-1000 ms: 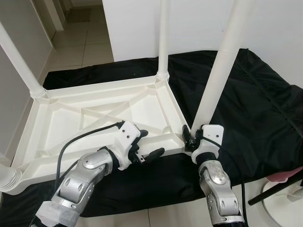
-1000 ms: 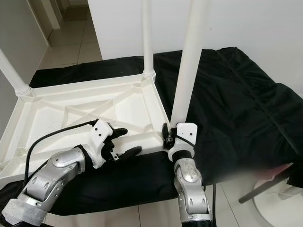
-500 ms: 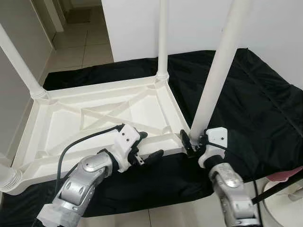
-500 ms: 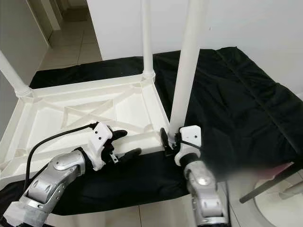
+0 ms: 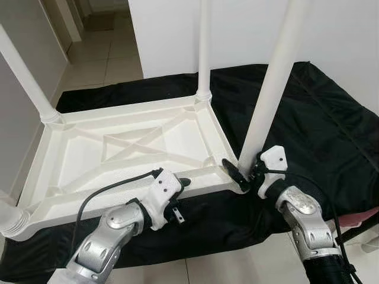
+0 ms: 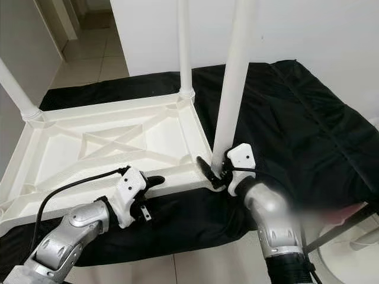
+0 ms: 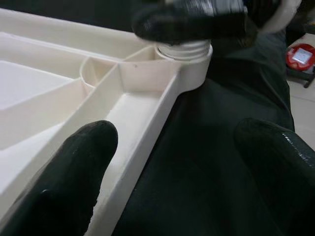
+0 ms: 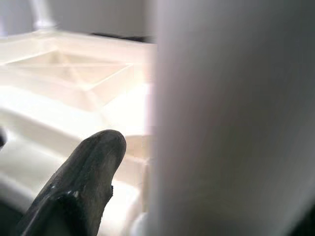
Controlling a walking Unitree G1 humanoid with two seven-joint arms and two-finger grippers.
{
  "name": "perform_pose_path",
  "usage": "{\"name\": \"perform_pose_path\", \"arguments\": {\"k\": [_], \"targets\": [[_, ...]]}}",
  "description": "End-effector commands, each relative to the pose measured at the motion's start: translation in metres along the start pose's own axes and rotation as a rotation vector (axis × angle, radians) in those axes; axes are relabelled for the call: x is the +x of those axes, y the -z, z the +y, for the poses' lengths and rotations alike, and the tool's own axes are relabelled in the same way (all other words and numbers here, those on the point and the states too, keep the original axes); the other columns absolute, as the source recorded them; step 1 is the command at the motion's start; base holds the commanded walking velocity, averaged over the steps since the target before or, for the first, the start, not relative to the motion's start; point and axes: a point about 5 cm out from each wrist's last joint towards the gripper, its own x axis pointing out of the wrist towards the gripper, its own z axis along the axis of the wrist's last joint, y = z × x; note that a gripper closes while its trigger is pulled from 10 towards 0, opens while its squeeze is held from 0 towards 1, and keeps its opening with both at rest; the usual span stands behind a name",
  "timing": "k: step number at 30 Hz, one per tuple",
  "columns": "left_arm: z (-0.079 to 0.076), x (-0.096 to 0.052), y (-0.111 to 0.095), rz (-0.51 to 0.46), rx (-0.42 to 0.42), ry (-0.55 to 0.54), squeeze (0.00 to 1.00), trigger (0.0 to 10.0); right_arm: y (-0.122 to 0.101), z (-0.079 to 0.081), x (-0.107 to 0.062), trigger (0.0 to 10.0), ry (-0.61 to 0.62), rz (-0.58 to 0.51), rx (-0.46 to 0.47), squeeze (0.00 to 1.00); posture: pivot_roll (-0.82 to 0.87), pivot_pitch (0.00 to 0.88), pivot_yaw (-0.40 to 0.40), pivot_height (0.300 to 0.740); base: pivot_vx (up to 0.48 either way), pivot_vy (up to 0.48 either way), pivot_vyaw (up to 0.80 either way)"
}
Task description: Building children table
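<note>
Our right gripper (image 5: 241, 176) is open around the foot of the white table leg (image 5: 269, 100), just above the corner socket (image 7: 189, 54) of the upturned tabletop (image 5: 118, 145). Our left gripper (image 7: 172, 162) is spread wide, one finger over the near rim beside that corner, the other over the black cloth (image 5: 320, 118).

We judge cross-threading the main risk: the leg leans slightly, and twisting it off-axis could jam the thread. The tabletop could also slide on the cloth if the left gripper does not brace it.

The plastic is smooth, glossy and ribbed underneath; the legs are round tubes; the cloth is wrinkled.
</note>
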Motion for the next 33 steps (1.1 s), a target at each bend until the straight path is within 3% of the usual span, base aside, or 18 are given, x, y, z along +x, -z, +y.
{"name": "perform_pose_path", "arguments": {"k": [1, 2, 3, 4, 14, 15, 16, 21, 33], "targets": [[-0.001, -0.004, 0.0, 0.006, -0.003, 0.017, 0.0, 10.0, 0.0, 0.001, 0.003, 9.6, -0.033, -0.004, -0.01, 0.0, -0.1, 0.053, 0.068, 0.74, 0.0, 0.0, 0.0], [-0.002, -0.005, -0.002, 0.001, -0.012, 0.03, 0.0, 10.0, 0.0, -0.003, 0.007, 3.2, -0.06, -0.001, -0.033, 0.0, -0.09, 0.054, 0.067, 0.74, 0.0, 0.0, 0.0], [-0.002, -0.005, -0.002, -0.001, -0.015, 0.033, 0.0, 10.0, 0.001, -0.005, 0.008, 3.2, -0.066, 0.0, -0.042, 0.0, -0.09, 0.054, 0.067, 0.74, 0.0, 0.0, 0.0], [-0.003, -0.005, -0.002, 0.001, -0.014, 0.034, 0.0, 10.0, 0.002, -0.006, 0.009, 0.0, -0.076, 0.01, -0.049, 0.0, -0.09, 0.053, 0.065, 0.74, 0.0, 0.0, 0.0], [-0.004, -0.008, -0.003, -0.004, -0.021, 0.032, 0.0, 10.0, 0.011, -0.006, 0.004, 0.0, -0.118, 0.045, -0.054, 0.0, -0.08, 0.051, 0.059, 0.74, 0.0, 0.0, 0.0], [-0.004, -0.008, -0.003, -0.006, -0.023, 0.03, 0.0, 10.0, 0.011, -0.007, 0.004, 7.9, -0.101, 0.042, -0.055, 0.0, -0.08, 0.049, 0.049, 0.74, 0.0, 0.0, 0.0], [-0.004, -0.009, -0.004, -0.012, -0.03, 0.022, 0.0, 10.0, 0.011, -0.006, 0.002, 10.0, -0.063, 0.036, -0.025, 0.0, -0.08, 0.049, 0.047, 0.74, 0.0, 0.0, 0.0], [-0.005, -0.009, -0.004, -0.014, -0.034, 0.019, 0.0, 10.0, 0.01, -0.004, -0.001, 10.0, 0.009, 0.016, 0.008, 0.0, -0.08, 0.049, 0.044, 0.74, 0.0, 0.0, 0.0], [-0.003, -0.008, -0.005, -0.019, -0.031, 0.027, 0.0, 10.0, 0.006, -0.001, -0.001, 10.0, 0.309, -0.006, 0.076, 0.0, -0.09, 0.038, 0.049, 0.74, 0.0, 0.0, 0.0]]}}
